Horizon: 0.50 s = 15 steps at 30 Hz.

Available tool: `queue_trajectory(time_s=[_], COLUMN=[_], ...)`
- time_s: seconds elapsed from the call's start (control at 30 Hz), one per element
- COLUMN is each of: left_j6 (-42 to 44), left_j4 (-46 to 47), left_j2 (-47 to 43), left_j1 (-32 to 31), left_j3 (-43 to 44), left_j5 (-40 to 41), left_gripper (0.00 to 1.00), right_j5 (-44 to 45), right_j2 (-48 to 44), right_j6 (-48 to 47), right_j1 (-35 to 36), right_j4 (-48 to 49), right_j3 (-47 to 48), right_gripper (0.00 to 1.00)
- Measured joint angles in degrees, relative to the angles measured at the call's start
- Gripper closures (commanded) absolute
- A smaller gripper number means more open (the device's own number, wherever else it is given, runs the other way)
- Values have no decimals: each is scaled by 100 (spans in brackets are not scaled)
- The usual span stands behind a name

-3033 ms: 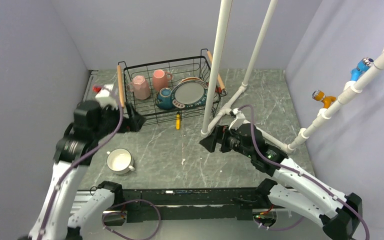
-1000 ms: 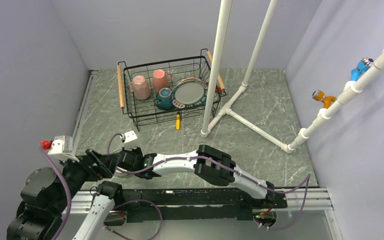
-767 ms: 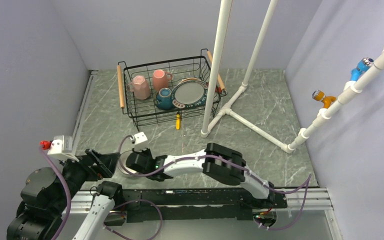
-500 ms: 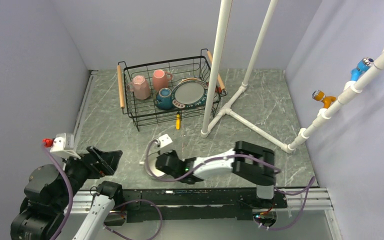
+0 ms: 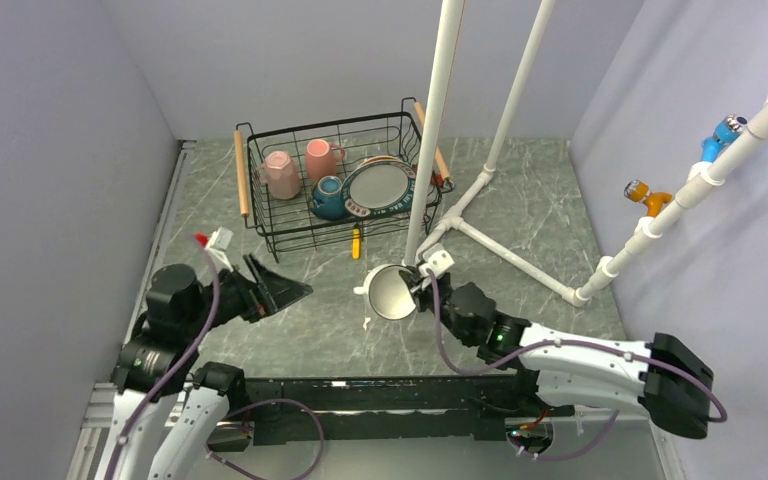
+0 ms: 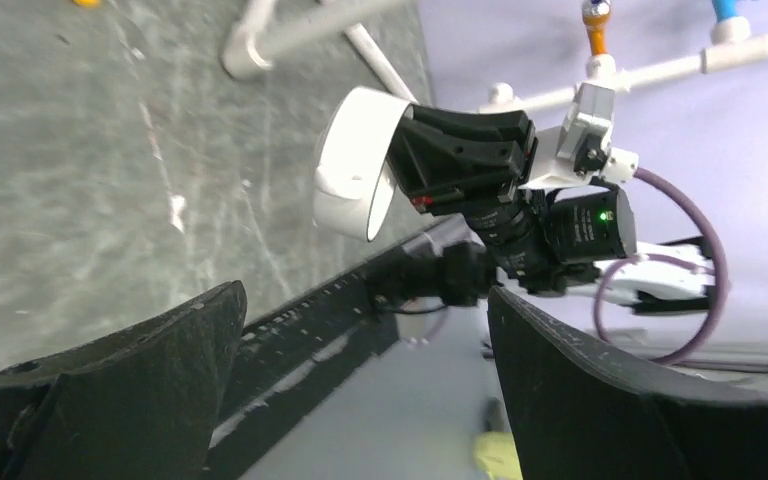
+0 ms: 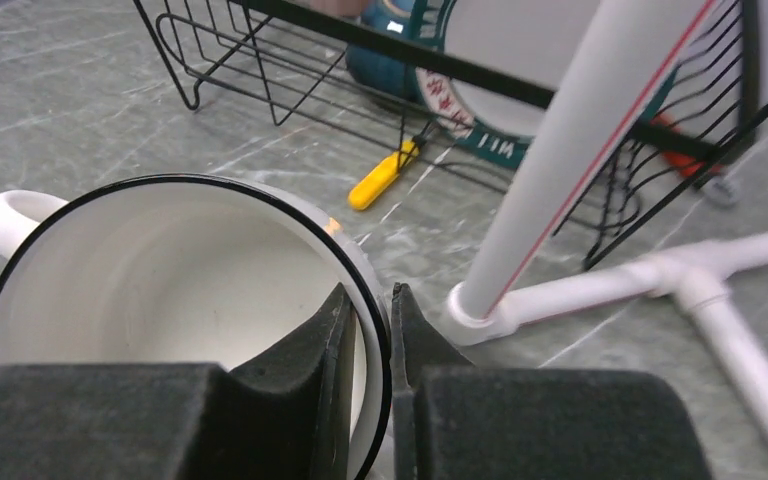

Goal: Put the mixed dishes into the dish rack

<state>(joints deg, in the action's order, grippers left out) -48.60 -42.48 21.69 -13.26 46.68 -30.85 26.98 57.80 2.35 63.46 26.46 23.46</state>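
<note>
Right claw (image 7: 365, 310) pinching cup (image 7: 160, 270) rim, cup lifted off table (image 5: 520, 200) and tipped sideways, near rack (image 5: 241, 172). Left claw (image 5: 285, 288) gaping wide, nothing in it.

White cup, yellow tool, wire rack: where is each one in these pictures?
white cup (image 7: 160, 280): right wrist view, on its inner wall.
yellow tool (image 7: 382, 178): right wrist view, halfway along its length.
wire rack (image 5: 242, 172): top view, on its left wooden handle.
</note>
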Motion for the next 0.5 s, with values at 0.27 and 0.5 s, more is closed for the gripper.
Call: queue_trajectory(time_s=[0.27, 0.5], left_j6=[-1513, -2389], left_j4=[1963, 3322], left_j2=[708, 1606], left_j1=[-162, -1469], left_j3=[-938, -1080], left_j5=[-1379, -1598], left_gripper=[12, 21], right_j5=[-973, -1694], right_j2=[-929, -929], right_j6=[-1690, -2446], right_j1=[-289, -291], right_j4=[551, 1318], right_j3=[-404, -415], right_gripper=[100, 100])
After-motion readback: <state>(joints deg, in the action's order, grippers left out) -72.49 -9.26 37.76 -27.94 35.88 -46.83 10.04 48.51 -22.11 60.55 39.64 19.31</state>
